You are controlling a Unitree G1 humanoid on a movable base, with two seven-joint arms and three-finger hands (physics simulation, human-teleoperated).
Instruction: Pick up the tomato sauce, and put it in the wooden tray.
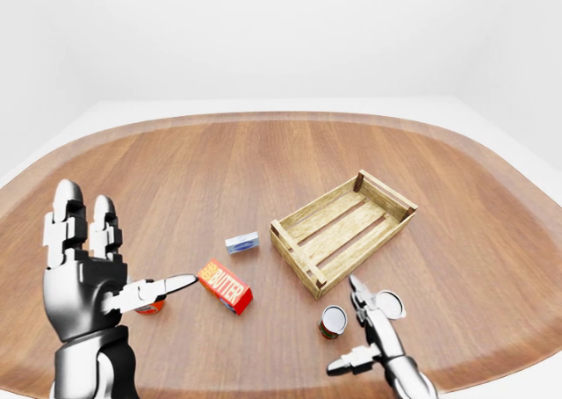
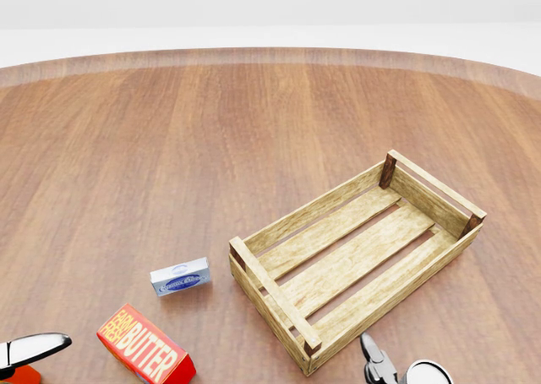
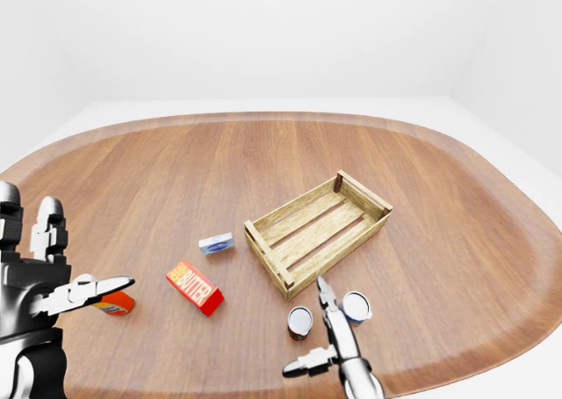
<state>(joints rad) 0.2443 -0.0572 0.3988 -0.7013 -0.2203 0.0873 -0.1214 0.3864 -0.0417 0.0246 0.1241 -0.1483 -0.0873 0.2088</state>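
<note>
- Left-eye view: left hand (image 1: pixel 88 280), chrome and black, raised with fingers spread and thumb out, holding nothing; it masks most of a small orange-red can (image 1: pixel 151 308) at near left, likely the sauce. Right hand (image 1: pixel 373 333) low at near right, fingers splayed and empty, between two cans: dark one (image 1: pixel 333 322), pale one (image 1: pixel 391 305). Which can is the sauce I cannot tell for sure.
- Head view: tray (image 2: pixel 279 293), rough slatted pale wood with dark corner posts, empty, set askew right of centre on the glossy wooden table (image 2: pixel 169 147). Butter box (image 2: pixel 145 356) red, lying flat; small blue-grey packet (image 2: pixel 180 277) just beyond it.
- Right-eye view: the orange can lies partly behind the left thumb, well left of the tray.
</note>
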